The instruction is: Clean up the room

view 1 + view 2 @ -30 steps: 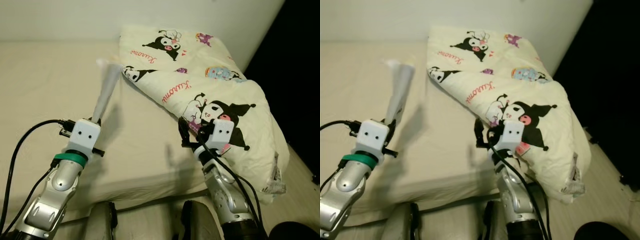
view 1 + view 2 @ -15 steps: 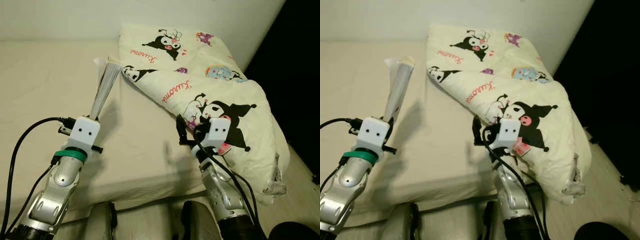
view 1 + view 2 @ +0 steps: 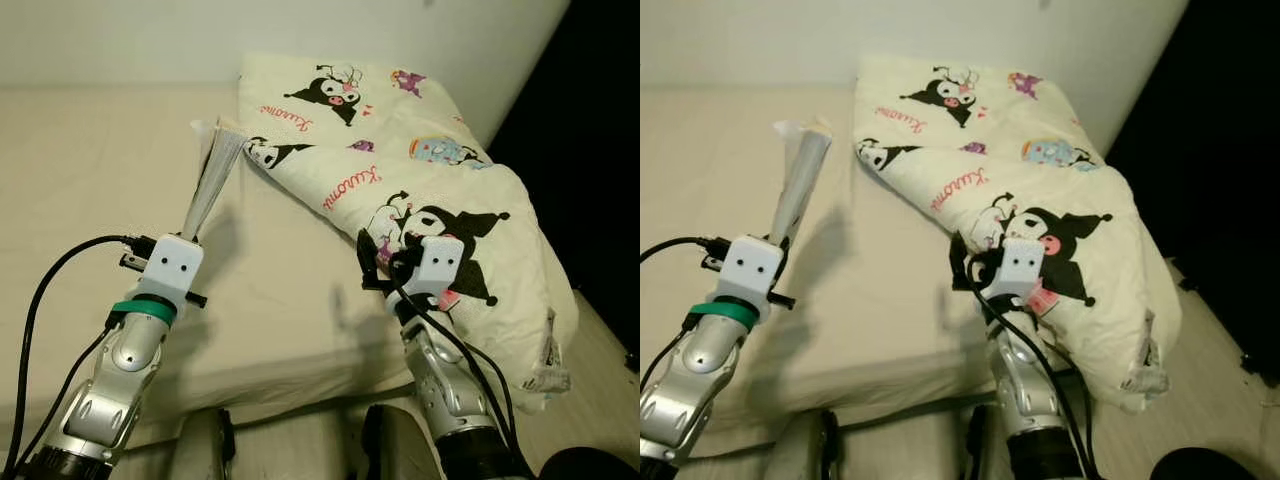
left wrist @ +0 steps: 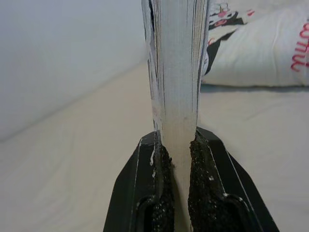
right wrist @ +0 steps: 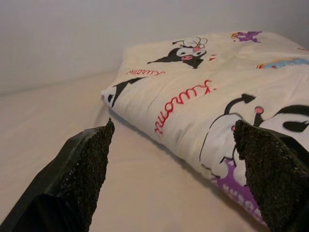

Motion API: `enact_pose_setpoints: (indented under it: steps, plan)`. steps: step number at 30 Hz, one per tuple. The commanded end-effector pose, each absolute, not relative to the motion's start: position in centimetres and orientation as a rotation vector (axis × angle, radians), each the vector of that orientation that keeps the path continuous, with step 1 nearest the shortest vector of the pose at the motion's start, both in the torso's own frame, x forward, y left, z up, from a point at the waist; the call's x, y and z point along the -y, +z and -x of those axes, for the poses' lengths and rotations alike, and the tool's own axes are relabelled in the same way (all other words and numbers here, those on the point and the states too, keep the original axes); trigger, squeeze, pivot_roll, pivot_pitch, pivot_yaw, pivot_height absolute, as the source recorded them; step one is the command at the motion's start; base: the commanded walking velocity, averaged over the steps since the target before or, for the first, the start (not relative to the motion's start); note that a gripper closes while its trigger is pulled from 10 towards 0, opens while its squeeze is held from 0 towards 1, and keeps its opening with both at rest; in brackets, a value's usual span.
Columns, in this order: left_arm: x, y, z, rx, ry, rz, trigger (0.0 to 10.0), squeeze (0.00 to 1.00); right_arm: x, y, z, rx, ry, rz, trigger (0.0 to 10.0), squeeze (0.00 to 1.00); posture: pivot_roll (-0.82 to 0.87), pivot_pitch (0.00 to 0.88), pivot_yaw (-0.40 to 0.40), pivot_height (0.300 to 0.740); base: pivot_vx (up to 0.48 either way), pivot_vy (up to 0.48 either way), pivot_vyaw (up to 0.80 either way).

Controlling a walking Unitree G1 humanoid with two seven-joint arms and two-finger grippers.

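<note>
Up over the bed [image 3: 90, 180], the left gripper [image 4: 176, 145] clamps a thin book [image 3: 212, 172] — the right gripper [image 5: 176, 145] gapes empty beside the folded quilt [image 3: 420, 190].

The scene is lit dimly and unevenly from above and in front. Soft shadows are cast on the bed [image 3: 290, 290] just beyond each gripper. Deep black is seen past the right gripper [image 3: 378, 262]. Close fingers are slightly blurred in the wrist views.

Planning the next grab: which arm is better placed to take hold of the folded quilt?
Right. Its gripper hangs open at the quilt's edge; the left gripper is shut on a book.
</note>
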State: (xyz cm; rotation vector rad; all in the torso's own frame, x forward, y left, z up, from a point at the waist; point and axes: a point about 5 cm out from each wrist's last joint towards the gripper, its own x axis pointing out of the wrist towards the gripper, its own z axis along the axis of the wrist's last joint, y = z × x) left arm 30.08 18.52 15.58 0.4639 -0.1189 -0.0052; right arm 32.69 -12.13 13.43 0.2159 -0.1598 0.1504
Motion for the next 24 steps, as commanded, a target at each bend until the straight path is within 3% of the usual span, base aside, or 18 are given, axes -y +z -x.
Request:
enact_pose_setpoints:
  steps: [1, 10, 24]
  plan:
    - [-18.6, 16.1, -30.2, 0.155, 0.004, -0.463, 10.0, 0.00, 12.2, 13.0, -32.6, 0.151, 0.140, -0.216, 10.0, 0.00, 0.13, 0.000, -0.015, 0.636, 0.000, 0.000, 0.00]
    - [-18.6, 15.8, -30.3, 0.150, 0.004, -0.465, 10.0, 0.00, 12.3, 12.8, -32.7, 0.154, 0.137, -0.211, 10.0, 0.00, 0.13, 0.000, -0.014, 0.690, 0.000, 0.000, 0.00]
    - [-18.7, 14.8, -30.3, 0.103, 0.037, -0.453, 10.0, 0.00, 12.5, 12.3, -32.7, 0.142, 0.130, -0.200, 10.0, 0.00, 0.12, 0.000, -0.011, 0.740, 0.000, 0.000, 0.00]
